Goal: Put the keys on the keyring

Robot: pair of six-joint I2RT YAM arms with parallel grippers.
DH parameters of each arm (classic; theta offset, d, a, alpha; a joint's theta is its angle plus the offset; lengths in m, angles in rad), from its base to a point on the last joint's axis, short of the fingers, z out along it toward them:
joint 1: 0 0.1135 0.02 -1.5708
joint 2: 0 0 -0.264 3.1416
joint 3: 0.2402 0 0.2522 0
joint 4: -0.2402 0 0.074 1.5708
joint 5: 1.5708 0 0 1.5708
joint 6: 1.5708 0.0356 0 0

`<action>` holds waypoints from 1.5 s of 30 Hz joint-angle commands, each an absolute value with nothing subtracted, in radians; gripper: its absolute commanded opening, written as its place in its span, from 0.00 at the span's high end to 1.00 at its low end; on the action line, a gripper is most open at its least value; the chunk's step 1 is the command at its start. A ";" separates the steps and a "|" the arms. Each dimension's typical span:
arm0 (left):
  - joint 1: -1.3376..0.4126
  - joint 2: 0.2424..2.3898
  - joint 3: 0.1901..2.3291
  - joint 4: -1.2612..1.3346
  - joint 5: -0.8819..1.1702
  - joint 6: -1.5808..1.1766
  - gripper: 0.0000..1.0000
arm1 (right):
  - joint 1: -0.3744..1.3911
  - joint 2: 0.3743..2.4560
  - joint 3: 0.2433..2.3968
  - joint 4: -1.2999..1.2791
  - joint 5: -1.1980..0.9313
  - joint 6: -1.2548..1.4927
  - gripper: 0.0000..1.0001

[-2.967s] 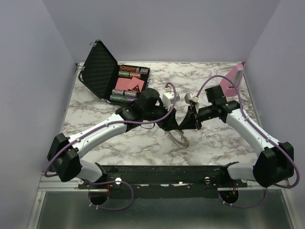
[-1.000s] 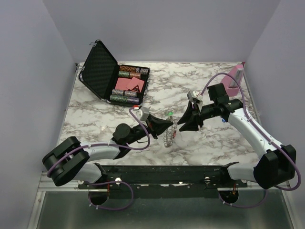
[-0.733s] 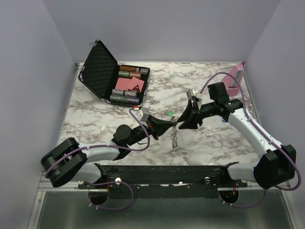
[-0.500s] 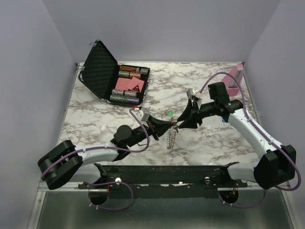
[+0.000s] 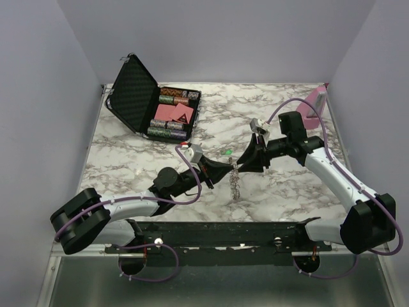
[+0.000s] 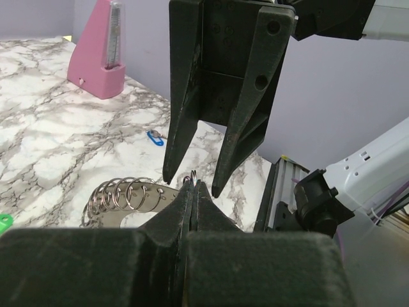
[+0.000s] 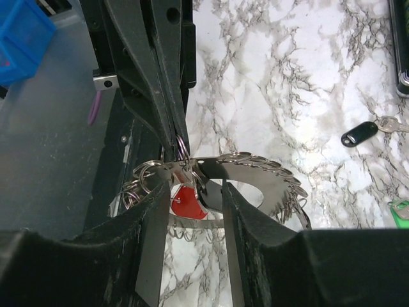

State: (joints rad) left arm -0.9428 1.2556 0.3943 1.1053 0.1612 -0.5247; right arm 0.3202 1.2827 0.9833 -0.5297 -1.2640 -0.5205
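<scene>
Overhead view: left gripper point(image 5: 229, 169) and right gripper point(image 5: 243, 164) meet tip to tip above the table point(image 5: 128, 160). The keyring point(image 5: 235, 185) hangs below them as a stiff metal band with wire loops, seen edge-on.

Left wrist view: left jaws are pinched together on one loop of the keyring point(image 6: 128, 192). Right jaws stand half apart, straddling that pinch point.

Right wrist view: red key point(image 7: 185, 203) on the keyring sits between the right fingers point(image 7: 153, 224).

Light: bright, even, from overhead. Shadows: soft, on the table point(image 5: 128, 160) under both arms. Glare: washed-out marble just beyond the right gripper point(image 7: 195, 188); glints along the keyring point(image 7: 255, 167) at its tips. Focus: near fingers point(image 6: 217, 224) blurred in both wrist views; overhead view sharp.
</scene>
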 commanded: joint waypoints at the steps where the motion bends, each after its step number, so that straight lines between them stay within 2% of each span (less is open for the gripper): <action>1: -0.948 1.250 0.423 1.178 0.201 -0.518 1.00 | 0.318 1.273 0.969 -0.480 -1.319 -0.473 0.55; 5: -0.948 1.262 0.420 1.200 0.216 -0.520 1.00 | 0.318 1.279 0.965 -0.468 -1.356 -0.456 0.58; 9: -0.946 1.267 0.411 1.223 0.219 -0.522 1.00 | 0.316 1.281 0.960 -0.459 -1.367 -0.442 0.66; 23: -0.948 1.273 0.408 1.252 0.224 -0.522 1.00 | 0.318 1.287 0.936 -0.414 -1.427 -0.402 0.71; 33: -0.948 1.275 0.407 1.276 0.238 -0.523 1.00 | 0.319 1.285 0.930 -0.405 -1.450 -0.397 0.86; 45: -0.946 1.287 0.397 1.367 0.256 -0.535 1.00 | 0.319 1.284 0.922 -0.399 -1.463 -0.390 0.88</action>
